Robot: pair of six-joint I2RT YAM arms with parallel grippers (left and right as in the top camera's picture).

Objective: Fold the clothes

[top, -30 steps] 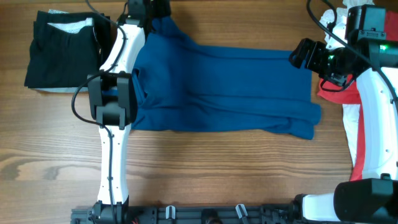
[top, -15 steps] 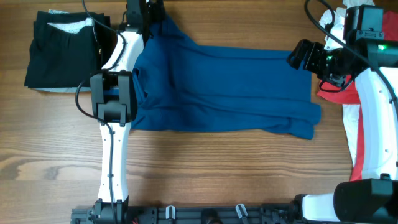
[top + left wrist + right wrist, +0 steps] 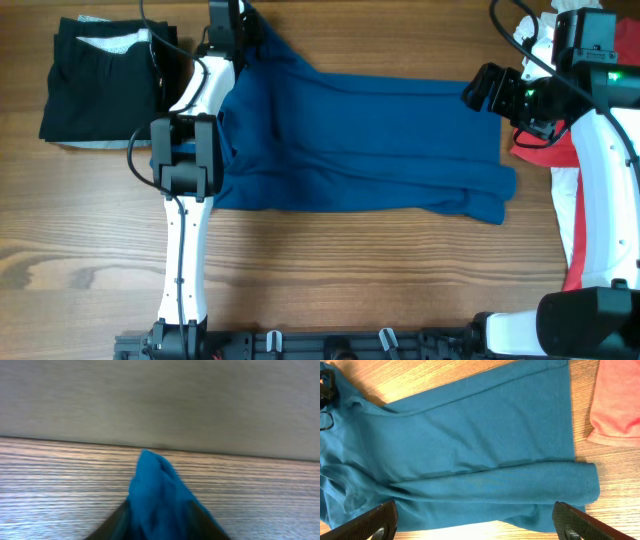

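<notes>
Shirt (image 3: 360,140) corner between left gripper's closing fingers | right gripper (image 3: 476,522) spread wide over its edge

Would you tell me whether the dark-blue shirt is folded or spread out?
Only partly folded: the dark-blue shirt lies stretched across the table with its near edge doubled over, one corner between the left gripper's closing fingers.

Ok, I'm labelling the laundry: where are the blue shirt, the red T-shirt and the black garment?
blue shirt (image 3: 360,140): overhead view, middle of its body
red T-shirt (image 3: 620,400): right wrist view, its flat cloth
black garment (image 3: 95,95): overhead view, its centre
</notes>
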